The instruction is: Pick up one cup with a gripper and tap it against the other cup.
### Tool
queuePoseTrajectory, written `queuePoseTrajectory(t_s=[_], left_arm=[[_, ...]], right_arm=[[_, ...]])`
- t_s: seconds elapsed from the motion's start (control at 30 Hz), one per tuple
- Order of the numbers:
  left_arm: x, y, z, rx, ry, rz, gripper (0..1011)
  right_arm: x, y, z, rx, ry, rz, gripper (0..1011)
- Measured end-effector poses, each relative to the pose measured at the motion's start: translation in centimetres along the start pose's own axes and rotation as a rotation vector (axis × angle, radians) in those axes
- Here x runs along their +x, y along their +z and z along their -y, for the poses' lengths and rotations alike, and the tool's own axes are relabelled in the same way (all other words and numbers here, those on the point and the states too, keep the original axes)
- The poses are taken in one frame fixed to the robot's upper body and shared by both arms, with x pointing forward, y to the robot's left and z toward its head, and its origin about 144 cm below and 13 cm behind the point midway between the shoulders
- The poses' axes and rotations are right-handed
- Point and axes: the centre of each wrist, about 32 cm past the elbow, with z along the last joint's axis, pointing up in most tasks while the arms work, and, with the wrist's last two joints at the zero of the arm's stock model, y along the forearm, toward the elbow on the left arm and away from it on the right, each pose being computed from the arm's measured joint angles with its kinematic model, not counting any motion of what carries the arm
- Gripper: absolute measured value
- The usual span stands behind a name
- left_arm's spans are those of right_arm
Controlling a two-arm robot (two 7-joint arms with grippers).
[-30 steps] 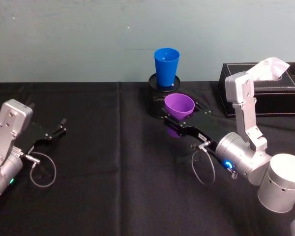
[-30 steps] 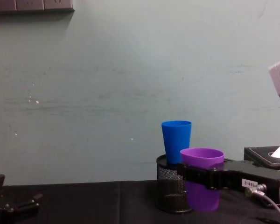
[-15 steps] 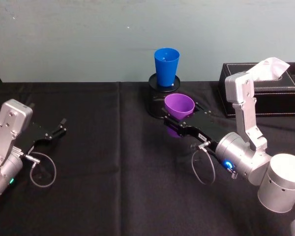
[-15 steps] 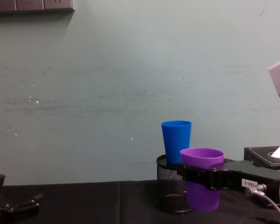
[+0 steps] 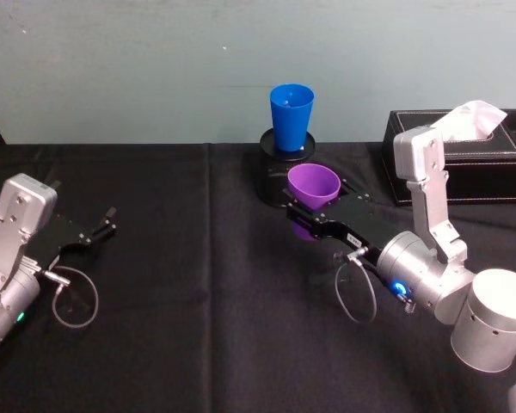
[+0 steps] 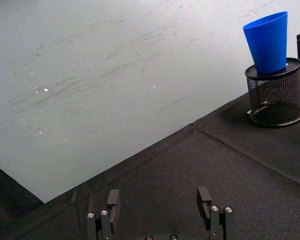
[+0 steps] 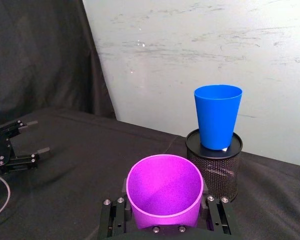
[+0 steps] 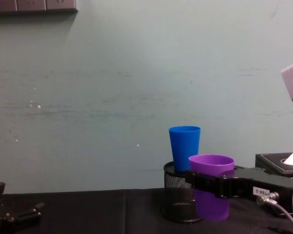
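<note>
on the black tabletop [image 5: 198, 284] the right pincer [image 5: 316, 200] is closed round the purple cup [image 5: 314, 183], held just in front of the mesh pen holder [image 7: 212, 167] and seemingly lifted clear. the left pincer [image 6: 157, 200] sits parked far left, fingers apart, empty. pickup looks done, so next it needs to go up and forward to bump the blue cup [image 5: 291, 116] perched on that holder.

A pale grey-green wall [image 8: 88, 97] closes the back of the room, flat and matt, marked with faint dark horizontal scuffs and a few small white specks. High on it, in the chest view, is a row of 3 grey plates [image 8: 34, 5]. A desk [image 5: 198, 301] draped in black cloth meets the wall, with 1 seam [image 5: 210, 224] running front to back. A black curtain [image 7: 40, 55] hangs beside the wall on the robot's left. The light is soft and even.
</note>
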Motion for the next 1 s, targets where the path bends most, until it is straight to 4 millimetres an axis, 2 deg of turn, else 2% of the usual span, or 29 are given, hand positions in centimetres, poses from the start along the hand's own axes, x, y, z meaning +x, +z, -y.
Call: queuePoseTrajectory(t_s=[1.0], left_arm=[[0.0,0.0,0.0,0.0,0.0,0.0,1000]], right_arm=[[0.0,0.0,0.0,0.0,0.0,0.0,733]])
